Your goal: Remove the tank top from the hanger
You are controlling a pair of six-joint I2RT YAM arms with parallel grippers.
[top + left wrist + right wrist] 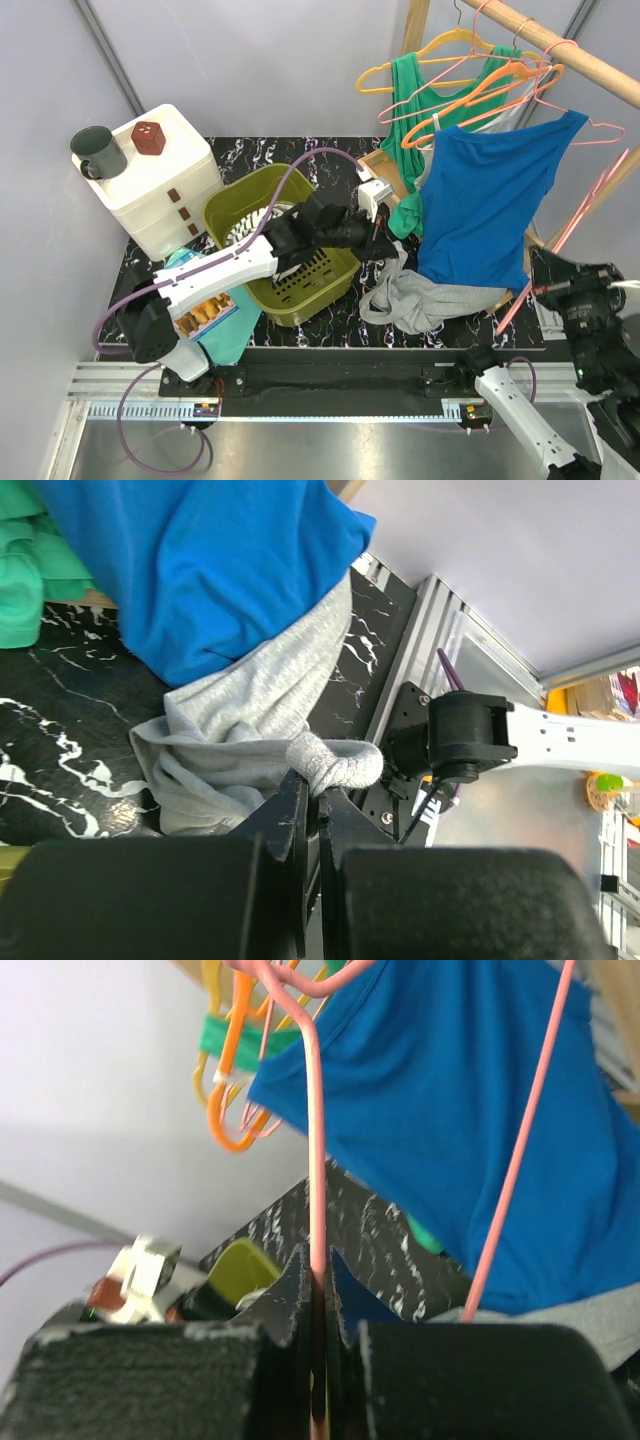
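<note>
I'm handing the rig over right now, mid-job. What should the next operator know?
Left gripper: shut on a rolled edge of the grey top.
Right gripper: shut on the pink hanger wire.
Grey top: heaped on the table, partly under the hanging blue top.
Done: both grips set; most of the grey top lies on the table.
Left: the hanger is held up clear of the heap, but I cannot tell if the top is fully free. Probably pull the two apart, then release.
</note>
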